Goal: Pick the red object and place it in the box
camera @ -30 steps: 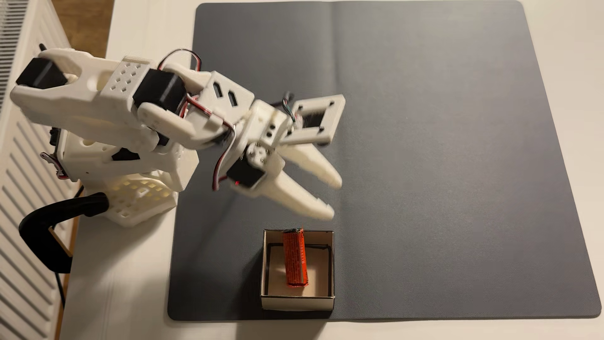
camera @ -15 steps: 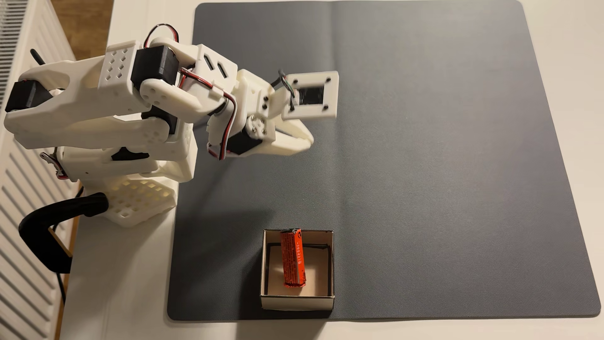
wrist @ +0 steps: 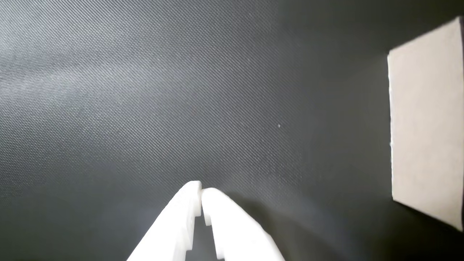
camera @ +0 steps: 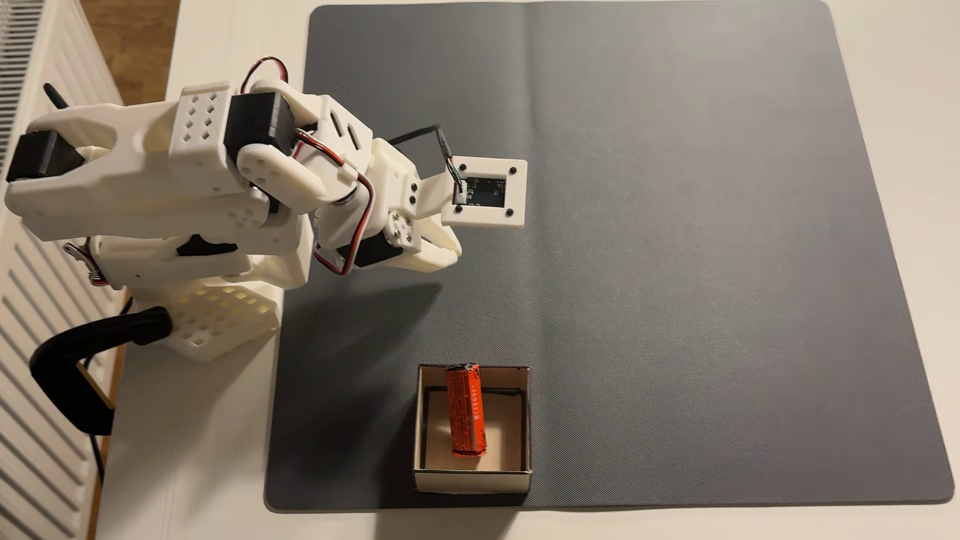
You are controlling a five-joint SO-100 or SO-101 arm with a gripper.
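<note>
The red object (camera: 466,410), an orange-red cylinder with dark print, lies inside the box (camera: 524,420), leaning with its upper end on the far wall. The box sits on the grey mat near its front edge in the fixed view. My white gripper (camera: 456,253) is folded back near the arm's base, well above the box in that view, with its fingers together and nothing between them. In the wrist view the gripper (wrist: 201,191) is shut over bare mat, and an off-white wall of the box (wrist: 427,123) shows at the right edge.
A dark grey mat (camera: 701,233) covers most of the white table (camera: 208,441). The arm's white base (camera: 218,316) stands at the mat's left edge beside a black clamp (camera: 83,363). A white radiator (camera: 31,311) runs along the far left.
The gripper has closed from open and the arm has drawn back from the box toward its base. The red object stays leaning in the box.
</note>
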